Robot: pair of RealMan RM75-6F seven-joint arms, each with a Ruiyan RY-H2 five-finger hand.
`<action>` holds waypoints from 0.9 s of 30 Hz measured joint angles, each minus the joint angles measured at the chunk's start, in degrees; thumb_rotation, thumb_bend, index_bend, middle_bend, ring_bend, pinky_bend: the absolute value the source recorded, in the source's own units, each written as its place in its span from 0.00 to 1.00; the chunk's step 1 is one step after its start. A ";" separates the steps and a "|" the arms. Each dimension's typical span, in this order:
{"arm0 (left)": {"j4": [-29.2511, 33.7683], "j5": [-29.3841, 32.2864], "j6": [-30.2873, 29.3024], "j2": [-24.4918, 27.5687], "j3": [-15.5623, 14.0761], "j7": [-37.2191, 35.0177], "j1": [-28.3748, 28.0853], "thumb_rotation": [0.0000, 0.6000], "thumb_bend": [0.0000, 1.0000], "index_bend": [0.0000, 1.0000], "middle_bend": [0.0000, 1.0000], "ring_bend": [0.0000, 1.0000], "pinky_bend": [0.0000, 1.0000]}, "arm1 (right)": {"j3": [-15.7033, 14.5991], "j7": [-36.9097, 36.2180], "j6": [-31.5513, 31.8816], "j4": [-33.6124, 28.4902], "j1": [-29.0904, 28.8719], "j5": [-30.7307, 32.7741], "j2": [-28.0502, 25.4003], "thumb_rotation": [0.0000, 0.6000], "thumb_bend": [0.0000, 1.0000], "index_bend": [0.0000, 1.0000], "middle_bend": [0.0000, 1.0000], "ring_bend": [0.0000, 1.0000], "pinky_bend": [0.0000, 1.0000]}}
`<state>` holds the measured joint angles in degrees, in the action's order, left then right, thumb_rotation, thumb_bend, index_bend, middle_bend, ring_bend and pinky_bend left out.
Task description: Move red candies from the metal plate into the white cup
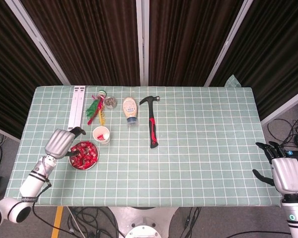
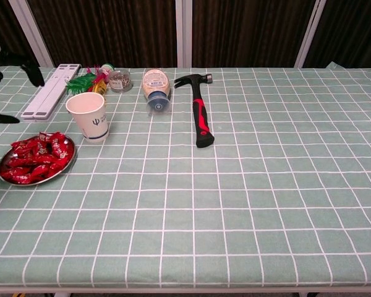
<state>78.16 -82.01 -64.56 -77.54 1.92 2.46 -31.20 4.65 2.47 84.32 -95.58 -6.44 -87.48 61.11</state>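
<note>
Here is the metal plate point(image 1: 93, 163) near the table's left end, heaped with red candies point(image 1: 84, 153) in shiny wrappers; from the chest view they fill it almost rim to rim. Just behind it, a little to the right, stands the white cup point(image 1: 101, 135), upright, close to the plate but not touching. Look down from the head view and there is one red candy in the cup point(image 1: 101, 134), lying against the inside wall.

The left hand point(image 1: 61, 143) hovers at the plate's left edge, palm down, dark fingertips point(image 1: 78, 131) spread and reaching toward the gap between plate and cup. Nothing is in its grasp, as far as I can see. The chest view catches only dark fingertips at the far left border.

The right hand point(image 1: 283, 171) is well away, off the table's right end, fingers splayed upward, empty and released.

Further back on the green checked tablecloth point(image 1: 203, 148), a small round lidded jar point(image 1: 111, 102) stands just beside a bundle of red, green and yellow strips point(image 1: 95, 110); what the jar holds I cannot make out. A squeeze bottle point(image 1: 130, 111) lies on its side, cap toward the front. A white bar point(image 1: 77, 107) lies along the left, and a hammer point(image 1: 152, 120) with a red and black handle lies mid-table, head to the back.
</note>
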 measured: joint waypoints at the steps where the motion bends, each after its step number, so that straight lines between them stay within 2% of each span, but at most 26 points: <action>1: -0.39 -0.57 0.45 0.11 -0.98 -0.08 0.23 1.00 0.18 0.42 0.42 0.87 1.00 | -0.04 0.03 0.13 -0.09 0.02 -0.15 -0.03 1.00 0.09 0.20 0.28 0.16 0.41; 5: -3.23 -2.05 2.76 -0.52 -2.70 -0.23 0.09 1.00 0.20 0.43 0.42 0.87 1.00 | -0.16 0.05 0.55 -0.34 0.21 -0.39 -0.18 1.00 0.09 0.20 0.29 0.17 0.42; 10: -8.24 -2.63 6.55 -2.74 -3.45 0.15 -1.00 1.00 0.22 0.43 0.42 0.87 1.00 | -0.27 0.21 1.54 -0.68 0.71 -0.63 -0.49 1.00 0.09 0.20 0.29 0.17 0.42; 16: -11.40 -3.23 10.56 -4.27 -4.35 0.61 -2.66 1.00 0.24 0.43 0.42 0.87 1.00 | -0.41 0.64 1.85 -1.08 1.08 -0.51 -0.59 1.00 0.09 0.20 0.29 0.17 0.43; 27: -15.64 -4.07 12.28 -6.91 -4.61 -0.31 -3.88 1.00 0.25 0.45 0.43 0.87 1.00 | -0.26 1.57 1.55 -1.56 0.94 -0.19 -0.51 1.00 0.09 0.20 0.29 0.17 0.43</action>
<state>62.52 -86.08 -52.28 -84.45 -2.69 2.15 -35.08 4.39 4.04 85.87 -97.14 -5.50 -87.66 60.61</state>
